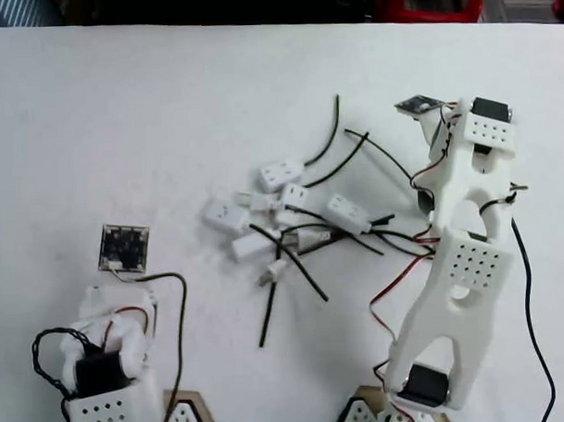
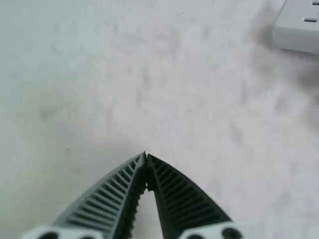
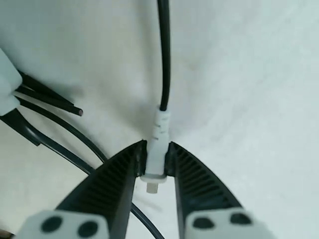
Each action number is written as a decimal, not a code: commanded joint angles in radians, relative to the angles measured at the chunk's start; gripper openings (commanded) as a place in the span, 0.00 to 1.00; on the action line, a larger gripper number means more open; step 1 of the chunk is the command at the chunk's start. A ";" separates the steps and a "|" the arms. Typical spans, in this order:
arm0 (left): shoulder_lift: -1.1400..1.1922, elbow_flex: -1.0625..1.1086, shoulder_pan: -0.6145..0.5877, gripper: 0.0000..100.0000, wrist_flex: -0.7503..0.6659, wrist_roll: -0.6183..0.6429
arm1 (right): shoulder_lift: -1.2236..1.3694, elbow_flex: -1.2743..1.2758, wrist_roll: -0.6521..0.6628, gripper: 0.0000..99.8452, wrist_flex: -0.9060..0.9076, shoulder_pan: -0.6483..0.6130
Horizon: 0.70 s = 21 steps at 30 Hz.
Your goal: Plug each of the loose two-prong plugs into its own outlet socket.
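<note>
My right gripper is shut on a white two-prong plug. The plug's black cord runs straight away from the fingertips over the white table. In the high view the right arm stands just right of a cluster of white outlet sockets and tangled black cords. A loose plug lies at the near side of that cluster. My left gripper is shut on nothing, low over bare table, with one white socket block lying some way beyond it. The left arm sits at the near left.
More black cords and a white piece lie beside the held plug. The far side and the far left of the white table are bare. Red and black arm wires hang by the right arm.
</note>
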 commanded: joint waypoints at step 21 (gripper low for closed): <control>-0.010 -0.051 -0.002 0.02 -0.109 0.000 | -1.047 0.733 -0.272 0.02 -0.028 -0.101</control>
